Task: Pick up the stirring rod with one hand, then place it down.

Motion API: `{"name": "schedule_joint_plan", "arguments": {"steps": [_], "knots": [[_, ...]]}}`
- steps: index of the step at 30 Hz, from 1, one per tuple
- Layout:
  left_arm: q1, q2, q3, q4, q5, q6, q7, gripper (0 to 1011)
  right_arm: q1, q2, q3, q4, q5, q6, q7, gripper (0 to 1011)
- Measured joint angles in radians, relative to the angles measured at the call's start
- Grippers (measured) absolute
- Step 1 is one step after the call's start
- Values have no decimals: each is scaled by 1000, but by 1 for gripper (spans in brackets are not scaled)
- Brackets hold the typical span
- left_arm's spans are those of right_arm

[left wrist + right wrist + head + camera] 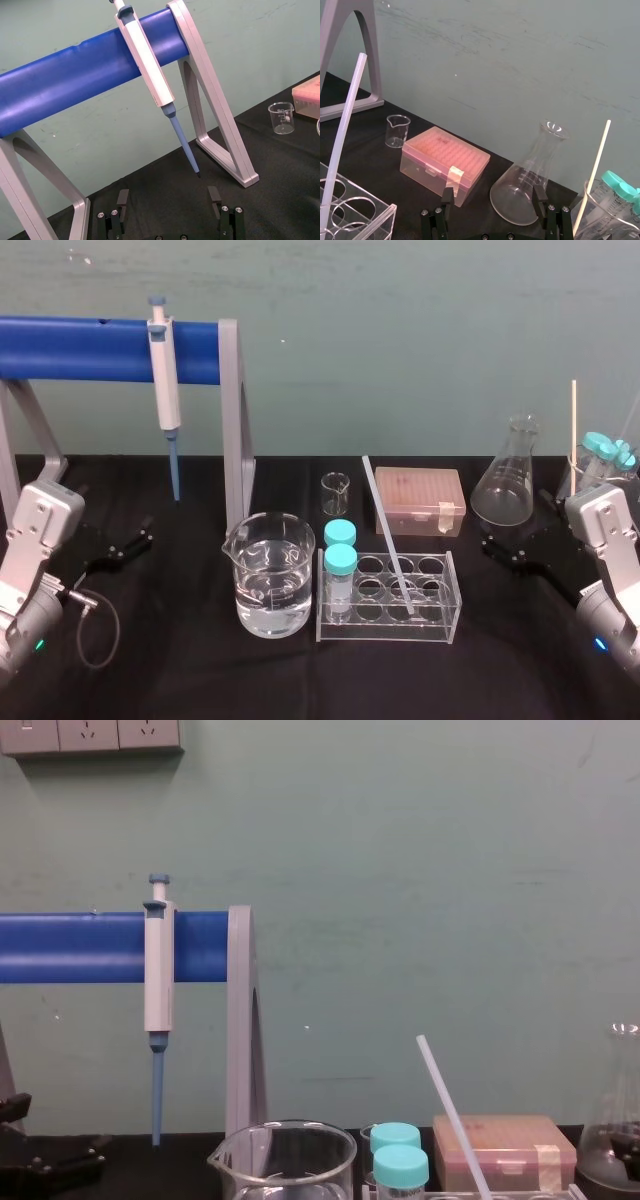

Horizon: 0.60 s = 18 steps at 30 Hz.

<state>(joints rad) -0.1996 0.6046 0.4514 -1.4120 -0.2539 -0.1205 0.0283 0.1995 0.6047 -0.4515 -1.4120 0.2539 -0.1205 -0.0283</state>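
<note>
Both of my grippers sit low over the worktop (180, 680), jaws spread and holding nothing: the left gripper (140, 538) at the left side, near the hanging pipette (165, 390), and the right gripper (492, 542) at the right side, just beside the flask (505, 490). Between them, well apart from either, the rod (385, 530) stands tilted in the clear rack (440, 625), its lower end in a well and its upper end leaning back and left, past the pink box (420, 495). Just left of the rack stands a beaker (270, 590) of water.
</note>
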Motion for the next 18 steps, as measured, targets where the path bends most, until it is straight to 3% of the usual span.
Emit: {"name": "schedule_joint_plan", "arguments": {"steps": [18], "knots": [[0,0,0,0,0,0,0,1000,0,0,0,0,0,0,0,1000]]}}
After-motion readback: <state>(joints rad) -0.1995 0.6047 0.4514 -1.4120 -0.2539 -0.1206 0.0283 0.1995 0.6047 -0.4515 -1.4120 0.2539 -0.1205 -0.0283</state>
